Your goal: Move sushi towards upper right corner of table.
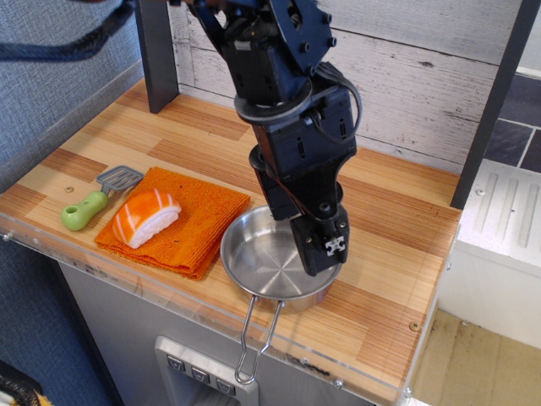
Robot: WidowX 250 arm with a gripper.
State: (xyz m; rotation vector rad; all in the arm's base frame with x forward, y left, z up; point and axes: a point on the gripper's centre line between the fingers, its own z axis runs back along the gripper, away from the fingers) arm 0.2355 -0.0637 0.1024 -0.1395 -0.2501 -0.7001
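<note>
The sushi (145,216), orange with white stripes over a white rice base, lies on the left part of an orange cloth (196,222) near the front left of the wood-plank table (397,245). My black gripper (324,254) points down over the right side of a steel pan (262,258), well to the right of the sushi and apart from it. Its fingers overlap from this angle, so I cannot tell whether they are open or shut. Nothing shows between them.
A spatula with a green handle (83,211) and grey head (118,178) lies left of the cloth. The pan's wire handle (258,338) sticks out over the front edge. A dark post (159,59) stands at the back left, another (490,110) at the right.
</note>
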